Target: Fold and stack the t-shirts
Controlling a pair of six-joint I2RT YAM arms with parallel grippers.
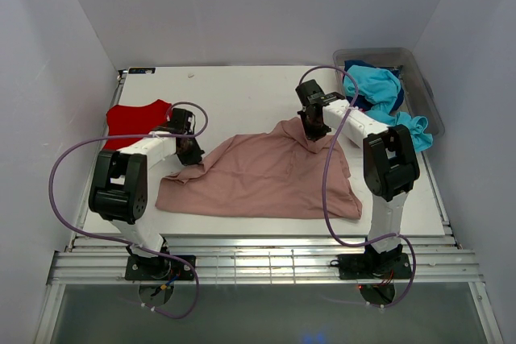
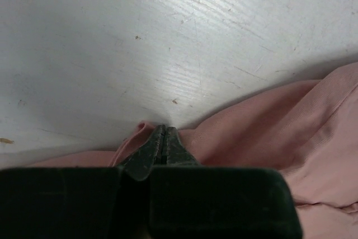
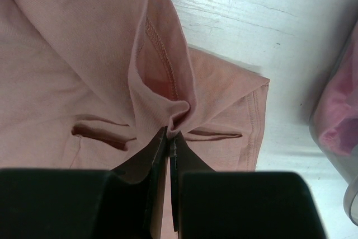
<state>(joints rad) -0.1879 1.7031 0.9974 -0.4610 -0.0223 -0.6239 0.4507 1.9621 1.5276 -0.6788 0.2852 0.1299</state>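
1. The left gripper (image 2: 163, 130) has its jaws pressed together, with a small ridge of the dusty-pink t-shirt (image 1: 266, 179) at its tips. It appears to pinch the cloth's edge right down at the table (image 1: 242, 90), likely to secure one corner.
2. The right gripper (image 3: 169, 132) is clamped tight on a gathered fold of the same shirt. A stitched seam runs just ahead of its fingertips, and the fabric peaks up into the grip, so that side is raised off the surface.
3. The shirt lies spread between the two grippers, crumpled rather than flat. Holding two separated points suggests the aim is to draw it taut and smooth before any fold.
4. The red t-shirt (image 1: 133, 122) lies flat just beyond the left gripper, apart from the pink one, probably as the start of the stack.
5. The turquoise t-shirt (image 1: 375, 86) spills over the bin (image 1: 425, 90) just outboard of the right gripper, waiting its turn.
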